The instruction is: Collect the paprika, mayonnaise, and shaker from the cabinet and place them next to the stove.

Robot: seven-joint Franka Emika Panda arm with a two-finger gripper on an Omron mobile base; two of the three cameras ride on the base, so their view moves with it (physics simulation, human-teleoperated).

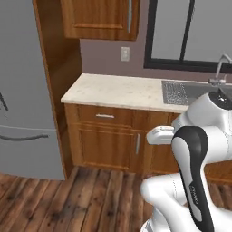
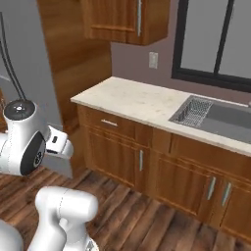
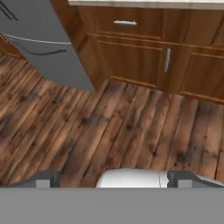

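Looking down at the floor [image 3: 109, 127] — my gripper [image 3: 114, 178] hangs spread wide, holding nothing. I see the cabinet [image 1: 100, 18] shut (silver handle) above the counter [image 1: 118, 92], beside the sink [image 2: 230, 120].

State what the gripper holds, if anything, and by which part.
Nothing. The gripper is open, its fingertips wide apart over bare wooden floor, with no object between them.
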